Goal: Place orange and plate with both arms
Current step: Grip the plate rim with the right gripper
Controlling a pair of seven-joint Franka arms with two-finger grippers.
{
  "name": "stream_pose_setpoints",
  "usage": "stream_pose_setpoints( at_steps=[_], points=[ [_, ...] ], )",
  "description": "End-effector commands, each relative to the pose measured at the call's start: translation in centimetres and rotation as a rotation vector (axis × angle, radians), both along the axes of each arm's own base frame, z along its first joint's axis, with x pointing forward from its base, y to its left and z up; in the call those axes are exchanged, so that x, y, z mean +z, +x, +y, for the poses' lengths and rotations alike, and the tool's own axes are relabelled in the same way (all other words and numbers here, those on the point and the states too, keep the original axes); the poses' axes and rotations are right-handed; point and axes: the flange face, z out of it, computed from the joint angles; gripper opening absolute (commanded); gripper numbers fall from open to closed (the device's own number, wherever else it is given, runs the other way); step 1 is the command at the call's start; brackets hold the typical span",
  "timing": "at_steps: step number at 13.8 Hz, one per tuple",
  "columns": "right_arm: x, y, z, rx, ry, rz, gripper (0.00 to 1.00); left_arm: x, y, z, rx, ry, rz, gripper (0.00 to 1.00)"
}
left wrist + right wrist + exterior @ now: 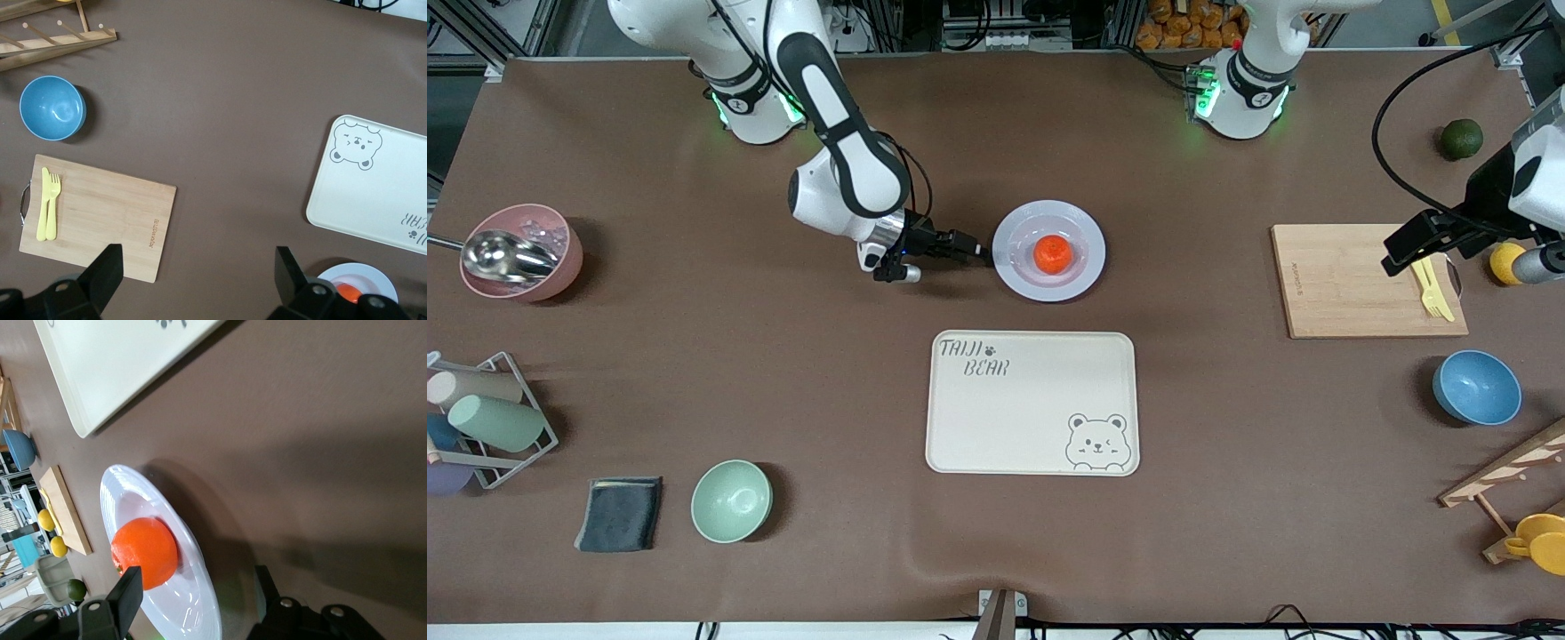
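The orange (1053,254) lies in the well of the lavender-white plate (1089,267), which rests on the table between the robots' bases and the bear tray. My right gripper (980,250) is low at the plate's rim on the right arm's side, open, with one finger over the rim and one outside it. In the right wrist view the plate's rim (193,553) runs between the fingers and the orange (144,551) sits just inside. My left gripper (1405,252) is open and empty, up over the wooden cutting board (1352,284). The plate (373,275) shows in the left wrist view.
The cream bear tray (1032,403) lies nearer the front camera than the plate. A yellow fork and knife (1432,287) lie on the cutting board. A blue bowl (1477,388), green bowl (731,500), pink bowl with scoop (521,252), cup rack (489,418), dark cloth (620,513), dark green fruit (1461,139).
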Motion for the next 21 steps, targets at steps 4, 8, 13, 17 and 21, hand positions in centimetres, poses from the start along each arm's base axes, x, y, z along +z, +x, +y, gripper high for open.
stream_pose_setpoints(
  at_steps=[4, 8, 13, 17, 21],
  points=[
    [-0.8, -1.5, 2.2, -0.026, -0.012, -0.011, 0.69, 0.0, -1.2, 0.6, -0.017, -0.015, 0.010, 1.00],
    [-1.6, -2.1, 3.5, -0.035, -0.003, 0.001, 0.66, -0.2, -1.0, 0.5, -0.018, -0.015, 0.012, 1.00],
    [-2.2, -2.8, 4.4, -0.039, 0.000, 0.012, 0.65, -0.4, -0.8, 0.6, -0.017, -0.015, 0.007, 1.00],
    [-2.2, -3.5, 5.3, -0.042, 0.009, 0.018, 0.61, -0.4, -0.7, 0.6, -0.017, -0.016, 0.004, 1.00],
    [-2.8, -3.6, 5.9, -0.050, -0.009, 0.012, 0.54, -0.4, -0.6, 0.8, -0.012, -0.017, -0.001, 1.00]
  ],
)
